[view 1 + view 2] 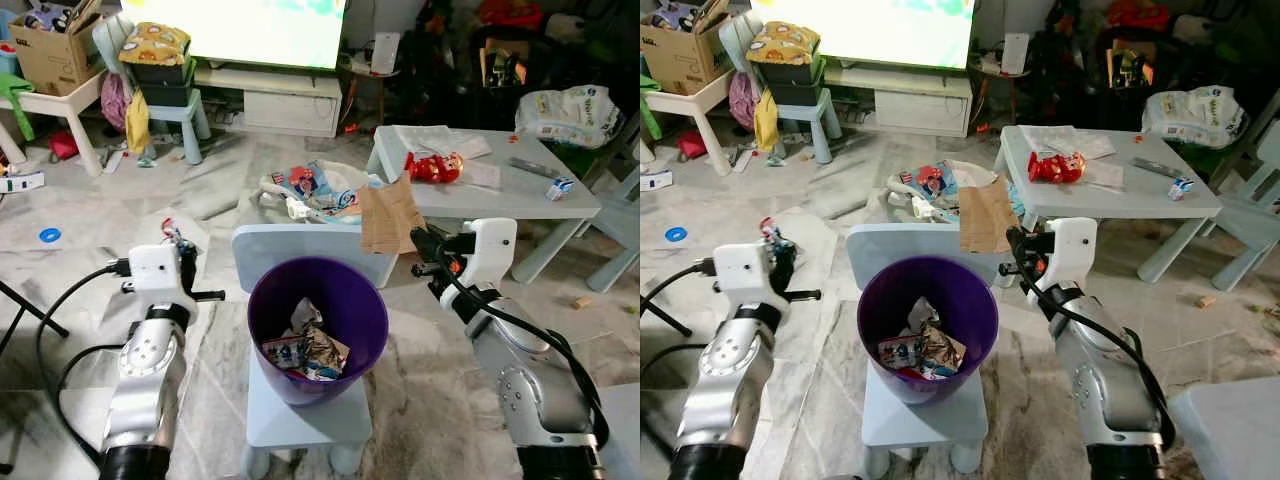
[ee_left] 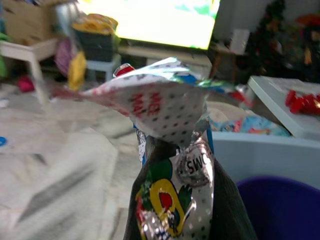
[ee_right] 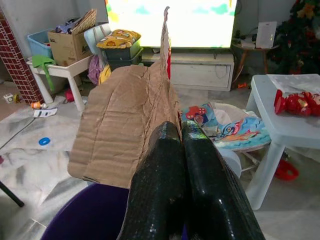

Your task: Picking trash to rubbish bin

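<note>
A purple bin (image 1: pixel 318 325) is set on a small pale chair (image 1: pixel 300 425), close in front of the robot. Some crumpled trash (image 1: pixel 305 350) is already seen at the bottom of the bin.

Two more bits of trash are held up, one on each side of the bin. A piece of brown card (image 1: pixel 388 215) is pinched in the right gripper (image 1: pixel 420 243). In the right wrist view its two black fingers (image 3: pixel 160 195) are pressed flat together on the card's lower edge. The card is held just past the far right rim of the bin, not yet over the hole.

A shiny printed wrapper (image 2: pixel 167 150) is pinched in the left gripper (image 1: pixel 178 243). It is held out beyond the left rim, well apart from the bin.

So the carrying step looks nearly done, and the dropping step seems to be next. The card should probably be brought in over the middle of the bin, and only then should the fingers be let open. The card is wide and light, so it could catch on the rim or slide off onto the floor (image 1: pixel 420 390). The same move is needed first for the wrapper.

A child's seat with printed cloth is on the floor behind the chair, beside a white table (image 1: pixel 520 190).
</note>
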Controlling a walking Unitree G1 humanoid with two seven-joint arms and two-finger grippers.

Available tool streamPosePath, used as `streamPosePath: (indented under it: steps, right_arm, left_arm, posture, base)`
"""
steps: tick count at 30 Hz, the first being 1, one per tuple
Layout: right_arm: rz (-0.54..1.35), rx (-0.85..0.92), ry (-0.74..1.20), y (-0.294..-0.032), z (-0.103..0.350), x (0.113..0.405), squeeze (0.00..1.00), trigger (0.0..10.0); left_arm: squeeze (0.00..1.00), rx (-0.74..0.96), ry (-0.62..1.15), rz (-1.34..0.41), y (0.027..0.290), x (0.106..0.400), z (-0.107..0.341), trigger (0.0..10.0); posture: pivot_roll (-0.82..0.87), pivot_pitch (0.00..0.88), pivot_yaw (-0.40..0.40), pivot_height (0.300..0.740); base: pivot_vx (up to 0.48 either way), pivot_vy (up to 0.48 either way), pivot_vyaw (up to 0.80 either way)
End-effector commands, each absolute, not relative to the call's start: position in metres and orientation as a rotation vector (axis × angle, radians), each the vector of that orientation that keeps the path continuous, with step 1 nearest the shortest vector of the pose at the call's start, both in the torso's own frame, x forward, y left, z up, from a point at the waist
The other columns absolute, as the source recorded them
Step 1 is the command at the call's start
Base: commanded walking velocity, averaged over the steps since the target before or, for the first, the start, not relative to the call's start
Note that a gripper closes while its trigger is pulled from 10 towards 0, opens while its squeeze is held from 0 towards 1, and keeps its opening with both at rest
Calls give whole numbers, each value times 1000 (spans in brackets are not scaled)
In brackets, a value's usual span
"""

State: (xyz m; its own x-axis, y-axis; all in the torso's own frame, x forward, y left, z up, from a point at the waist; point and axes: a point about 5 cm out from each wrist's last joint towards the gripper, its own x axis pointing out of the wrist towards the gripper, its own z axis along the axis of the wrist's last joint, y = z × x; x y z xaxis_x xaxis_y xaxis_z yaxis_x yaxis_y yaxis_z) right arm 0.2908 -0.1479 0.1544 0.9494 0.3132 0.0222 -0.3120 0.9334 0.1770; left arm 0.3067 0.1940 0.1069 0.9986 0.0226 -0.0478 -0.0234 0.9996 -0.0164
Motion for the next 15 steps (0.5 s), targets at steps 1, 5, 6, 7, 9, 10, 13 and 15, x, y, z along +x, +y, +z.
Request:
streamPosePath:
  steps: [1, 5, 6, 7, 9, 10, 13, 15]
  right_arm:
    - [301, 145, -6, -160, 163, 285, 0, 0]
    - [328, 105, 22, -172, 174, 269, 0, 0]
    - [328, 105, 22, -172, 174, 269, 0, 0]
    - [339, 98, 44, -178, 176, 260, 0, 0]
    - [346, 75, 74, -187, 176, 248, 0, 0]
    - [346, 68, 81, -189, 175, 245, 0, 0]
    - [316, 40, 117, -200, 173, 235, 0, 0]
    - [299, 38, 130, -202, 173, 232, 0, 0]
  left_arm:
    - [0, -34, 80, -67, 178, 316, 100, 1333]
    - [0, -91, 146, -225, 157, 329, 92, 2627]
    - [0, -91, 146, -225, 157, 329, 92, 2627]
    - [0, -89, 187, -281, 148, 332, 87, 3961]
    - [0, -74, 223, -351, 136, 335, 82, 4784]
    - [0, -74, 229, -361, 133, 336, 81, 4784]
    - [0, -67, 282, -419, 120, 338, 73, 6392]
    - [0, -70, 317, -429, 115, 339, 67, 10000]
  posture:
    - [37, 88, -146, 740]
    - [-42, 108, -145, 740]
    - [-42, 108, -145, 740]
    - [-72, 115, -144, 740]
    - [-99, 117, -144, 740]
    - [-99, 117, -144, 740]
    - [-123, 120, -145, 740]
    - [-140, 121, -143, 740]
  base:
    - [0, 0, 0]
    - [0, 0, 0]
    - [0, 0, 0]
    - [0, 0, 0]
    - [0, 0, 0]
    - [0, 0, 0]
    - [0, 0, 0]
    - [0, 0, 0]
